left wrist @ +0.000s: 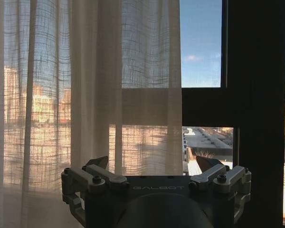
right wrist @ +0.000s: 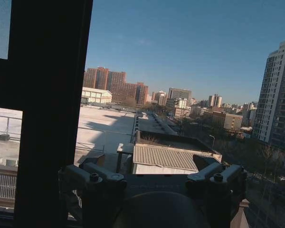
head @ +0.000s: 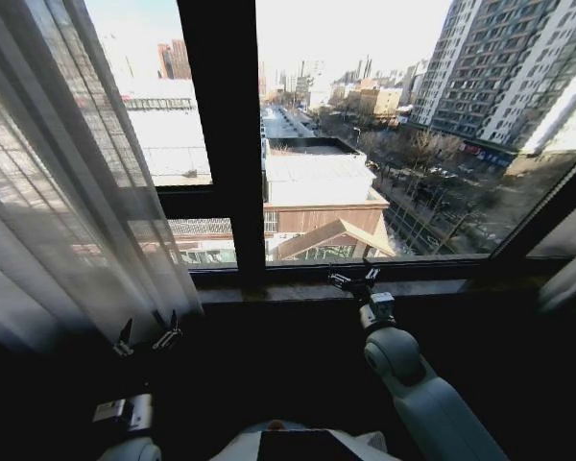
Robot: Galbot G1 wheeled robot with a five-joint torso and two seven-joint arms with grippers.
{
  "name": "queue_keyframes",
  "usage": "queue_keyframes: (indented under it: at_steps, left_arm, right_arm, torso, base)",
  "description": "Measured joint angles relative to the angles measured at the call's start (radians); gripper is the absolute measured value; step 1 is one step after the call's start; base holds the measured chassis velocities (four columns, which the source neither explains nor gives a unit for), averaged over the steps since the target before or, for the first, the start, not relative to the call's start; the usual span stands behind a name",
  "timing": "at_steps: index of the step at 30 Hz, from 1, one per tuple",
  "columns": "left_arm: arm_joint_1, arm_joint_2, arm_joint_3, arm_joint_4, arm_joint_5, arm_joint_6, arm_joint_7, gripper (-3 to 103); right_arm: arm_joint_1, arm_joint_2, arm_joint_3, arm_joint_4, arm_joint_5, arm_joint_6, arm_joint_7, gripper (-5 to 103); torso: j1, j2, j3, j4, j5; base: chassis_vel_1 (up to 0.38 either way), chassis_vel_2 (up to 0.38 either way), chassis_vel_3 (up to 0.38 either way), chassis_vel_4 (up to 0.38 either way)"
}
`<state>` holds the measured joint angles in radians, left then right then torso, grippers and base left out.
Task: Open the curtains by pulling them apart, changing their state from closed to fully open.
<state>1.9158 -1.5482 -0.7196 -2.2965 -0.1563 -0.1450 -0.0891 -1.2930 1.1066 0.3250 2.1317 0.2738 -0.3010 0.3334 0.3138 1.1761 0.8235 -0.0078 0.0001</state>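
Your head camera is showing the left curtain [head: 67, 182] gathered at the left side of the window, with the glass to its right lying bare. Your left wrist camera is facing that curtain's [left wrist: 85, 85] pleats and cream edge fold head-on, beside the dark window frame [left wrist: 256, 95]. Your right wrist camera is looking past the frame [right wrist: 47, 95] at rooftops. Your left gripper [head: 146, 338] is sitting in front of the curtain, fingers spread and holding nothing. Your right gripper [head: 353, 280] is hovering at the window sill [head: 442, 286], fingers spread, empty.
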Motion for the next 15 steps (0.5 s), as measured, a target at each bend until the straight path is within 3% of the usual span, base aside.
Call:
queue_keyframes:
  at_steps: [5, 10, 15]
  left_arm:
    - [-0.016, 0.001, -0.002, 0.014, 0.005, 0.003, 0.0, 100]
    - [-0.024, 0.006, 0.002, 0.016, 0.014, 0.018, 0.009, 100]
    - [-0.127, 0.048, -0.006, 0.037, 0.007, 0.102, 0.017, 100]
  right_arm:
    - [0.001, 0.0, -0.004, -0.005, 0.002, 0.016, -0.011, 100]
    - [0.005, 0.0, -0.003, -0.011, 0.002, 0.018, -0.011, 100]
    - [0.008, -0.001, 0.006, -0.026, 0.003, 0.019, -0.01, 100]
  torso:
    - [0.0, 0.0, 0.0, 0.0003, 0.0001]
    - [0.0, 0.0, 0.0, 0.0003, -0.0008]
    - [0.0, 0.0, 0.0, -0.0002, 0.0011]
  base:
    - [0.335, 0.301, -0.314, -0.312]
    - [0.117, 0.119, -0.131, -0.136]
    - [-0.004, -0.009, 0.006, -0.006]
